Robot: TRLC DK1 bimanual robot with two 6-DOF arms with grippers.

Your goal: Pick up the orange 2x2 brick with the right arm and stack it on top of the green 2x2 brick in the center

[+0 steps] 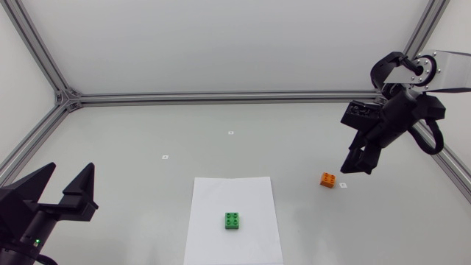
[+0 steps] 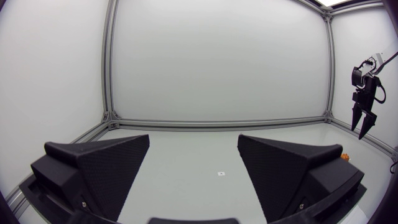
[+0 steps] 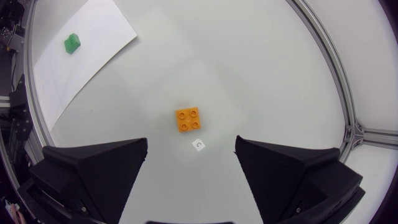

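Right gripper fingers spread wide, pointing down at the table, hanging off the surface per the left wrist view. In the right wrist view the right gripper has the orange 2x2 brick just ahead of the gap between its fingers, studs up, flat on the table, touching neither finger. A small white marker sits just beside the brick on the gripper side. In the head view the orange 2x2 brick lies at about 8 o'clock from the right fingertips, near but apart from them, with the marker at its 4 o'clock. The green 2x2 brick is well apart, at about 8 o'clock from the orange one, studs up on the white paper sheet, in the sheet's nearer half; the sheet lies at the table's 6 o'clock. The right arm comes in from 2 o'clock. Left gripper also wide open, parked at 8 o'clock, well apart from both bricks; in its own view it looks across the table.
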